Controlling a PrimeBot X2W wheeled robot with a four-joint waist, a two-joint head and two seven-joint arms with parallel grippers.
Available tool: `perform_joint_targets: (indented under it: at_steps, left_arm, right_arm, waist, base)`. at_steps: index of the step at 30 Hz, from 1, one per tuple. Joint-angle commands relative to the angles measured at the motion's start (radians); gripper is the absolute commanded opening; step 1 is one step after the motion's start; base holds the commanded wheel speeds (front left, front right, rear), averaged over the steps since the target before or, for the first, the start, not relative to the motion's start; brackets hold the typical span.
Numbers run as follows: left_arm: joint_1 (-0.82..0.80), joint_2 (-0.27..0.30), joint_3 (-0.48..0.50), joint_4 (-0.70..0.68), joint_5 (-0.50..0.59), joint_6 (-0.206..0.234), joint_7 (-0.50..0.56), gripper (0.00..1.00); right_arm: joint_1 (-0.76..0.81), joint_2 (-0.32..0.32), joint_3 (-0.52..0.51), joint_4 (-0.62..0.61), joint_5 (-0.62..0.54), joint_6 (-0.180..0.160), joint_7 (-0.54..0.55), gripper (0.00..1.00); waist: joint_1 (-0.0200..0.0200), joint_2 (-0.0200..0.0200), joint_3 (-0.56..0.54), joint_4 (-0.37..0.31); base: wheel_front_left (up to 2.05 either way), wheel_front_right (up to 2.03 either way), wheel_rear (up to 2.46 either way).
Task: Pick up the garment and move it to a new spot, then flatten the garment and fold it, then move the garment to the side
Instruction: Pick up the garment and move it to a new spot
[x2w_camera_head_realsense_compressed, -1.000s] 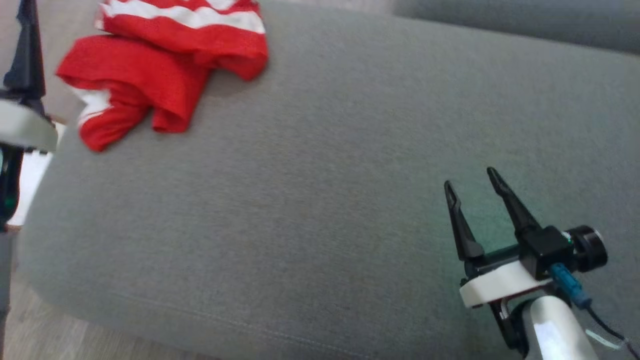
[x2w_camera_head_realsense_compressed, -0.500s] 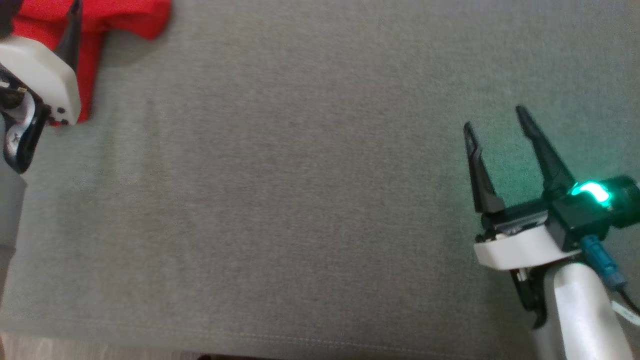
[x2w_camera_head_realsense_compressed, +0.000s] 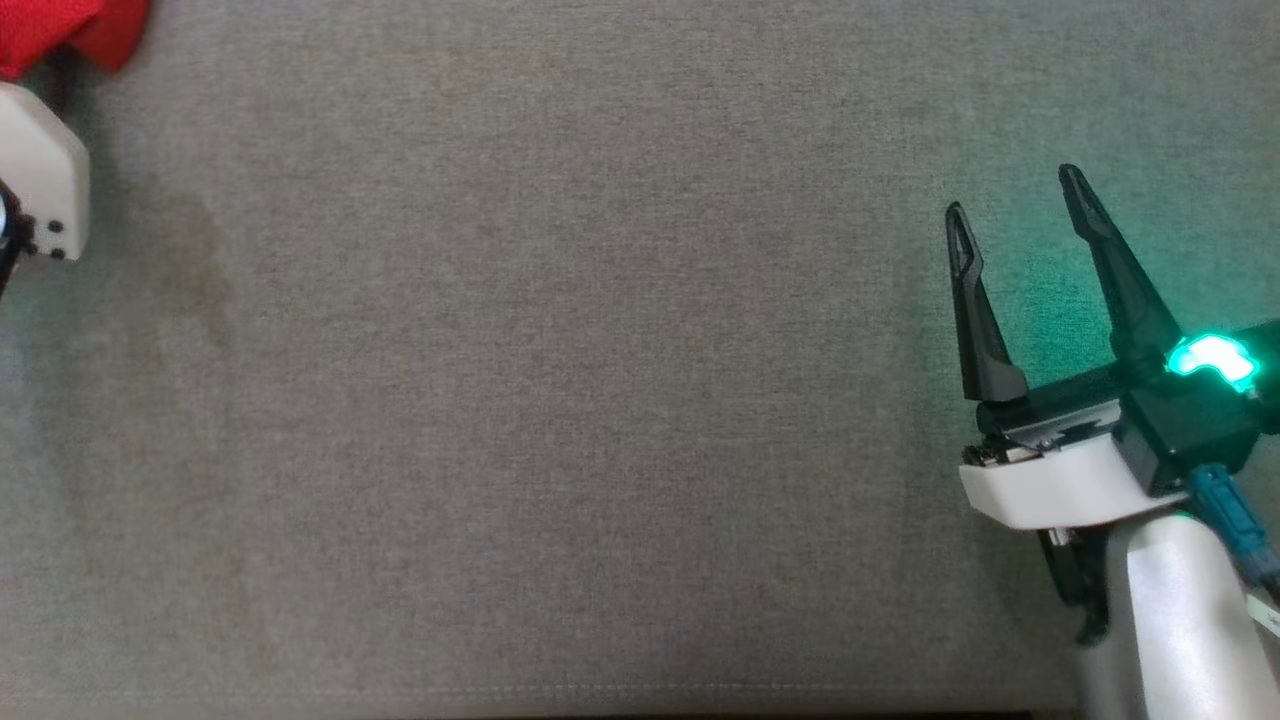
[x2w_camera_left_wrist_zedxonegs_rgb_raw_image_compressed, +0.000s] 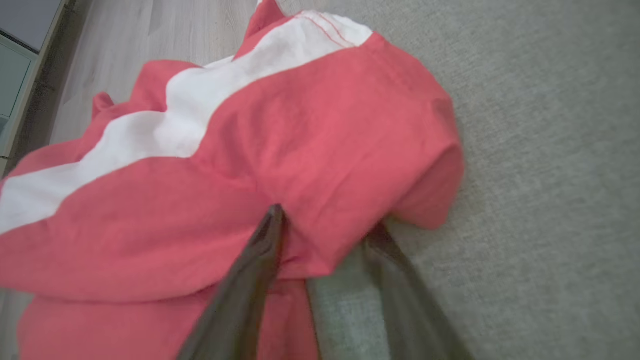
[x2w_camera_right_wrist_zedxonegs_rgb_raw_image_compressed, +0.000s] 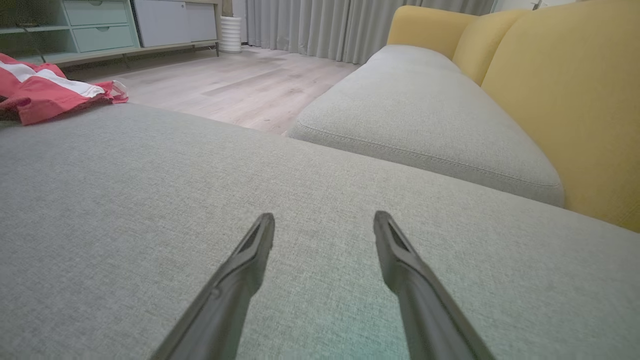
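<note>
A broad grey fabric seat cushion (x2w_camera_head_realsense_compressed: 600, 420) spans the head view, with a stitched seam along its bottom edge. In the right wrist view a second grey cushion (x2w_camera_right_wrist_zedxonegs_rgb_raw_image_compressed: 425, 110) lies at centre right against a mustard-yellow sofa back (x2w_camera_right_wrist_zedxonegs_rgb_raw_image_compressed: 565, 100). Pale wood-plank floor (x2w_camera_right_wrist_zedxonegs_rgb_raw_image_compressed: 240, 85) runs beyond to grey curtains (x2w_camera_right_wrist_zedxonegs_rgb_raw_image_compressed: 325, 25) at top centre, a white ribbed cylinder (x2w_camera_right_wrist_zedxonegs_rgb_raw_image_compressed: 230, 34), and a low cabinet with drawers (x2w_camera_right_wrist_zedxonegs_rgb_raw_image_compressed: 100, 25) at upper left.

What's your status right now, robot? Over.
Left gripper astride a fold of the red-and-white cloth garment, jaws apart. Right gripper open, empty, above grey fabric sofa cushion. Nothing in the way.
</note>
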Motion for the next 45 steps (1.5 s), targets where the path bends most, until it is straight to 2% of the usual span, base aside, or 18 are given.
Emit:
perform_joint_targets:
  at_steps: [1,3,8,12,18,25,31,35,36,43,45]
  left_arm:
    - [-0.045,0.066,0.032,-0.009,0.009,0.009,-0.008,0.39]
    - [-0.052,0.061,0.029,0.011,0.017,0.024,-0.03,0.0]
    - [-0.093,0.056,0.022,0.041,0.05,0.069,-0.131,0.0]
    - [-0.135,0.068,0.001,0.066,0.085,0.079,-0.187,0.0]
    - [-0.173,0.091,-0.012,0.091,0.094,0.058,-0.254,0.0]
    - [-0.217,0.091,-0.042,0.048,0.079,0.016,-0.271,0.0]
    - [-0.211,0.053,-0.127,-0.056,0.055,-0.002,-0.238,0.0]
    - [-0.199,0.01,-0.202,-0.164,-0.006,-0.004,-0.211,0.0]
    - [-0.199,0.01,-0.202,-0.164,-0.006,-0.004,-0.211,0.0]
    - [-0.181,-0.089,-0.261,-0.33,-0.116,-0.003,-0.157,0.0]
    - [-0.171,-0.117,-0.261,-0.36,-0.129,0.013,-0.153,0.0]
  right_arm:
    - [-0.008,-0.003,0.026,-0.041,-0.006,0.004,0.005,1.0]
    - [-0.01,-0.003,0.024,-0.042,-0.005,0.004,0.006,1.0]
    - [-0.012,-0.003,0.015,-0.033,-0.001,0.004,0.002,1.0]
    - [-0.012,-0.003,0.019,-0.009,0.017,0.004,-0.01,1.0]
    - [-0.015,-0.003,0.027,0.043,0.051,0.004,-0.033,1.0]
    - [0.005,-0.003,0.011,0.12,0.102,0.004,-0.068,1.0]
    - [0.043,-0.003,-0.007,0.189,0.151,0.004,-0.102,1.0]
    - [0.073,-0.003,-0.02,0.226,0.179,0.004,-0.121,1.0]
    - [0.073,-0.003,-0.02,0.226,0.179,0.004,-0.121,1.0]
    - [0.096,-0.003,-0.031,0.26,0.21,0.004,-0.143,1.0]
    - [0.092,-0.003,-0.033,0.262,0.215,0.004,-0.148,1.0]
  waist:
    - [-0.0001,0.0001,0.001,-0.003]
    - [-0.0001,0.0001,-0.001,-0.006]
    - [-0.0001,0.0001,-0.027,-0.004]
    - [-0.0001,0.0001,-0.069,0.001]
    - [-0.0001,0.0001,-0.165,-0.004]
    - [-0.0001,0.0001,-0.31,-0.026]
    - [-0.0001,0.0001,-0.436,-0.065]
    - [-0.0001,0.0001,-0.499,-0.1]
    - [-0.0001,0.0001,-0.499,-0.1]
    - [-0.0001,0.0001,-0.522,-0.154]
    - [-0.0001,0.0001,-0.509,-0.167]
  base:
    - [0.0,0.0,0.0]
    - [0.0,0.0,0.0]
    - [0.0,0.0,0.0]
    - [0.0,0.0,0.0]
    - [0.0,0.0,0.0]
    - [0.0,0.0,0.0]
    - [0.0,0.0,0.0]
    - [0.0,0.0,0.0]
    - [0.0,0.0,0.0]
    - [0.0,0.0,0.0]
    - [0.0,0.0,0.0]
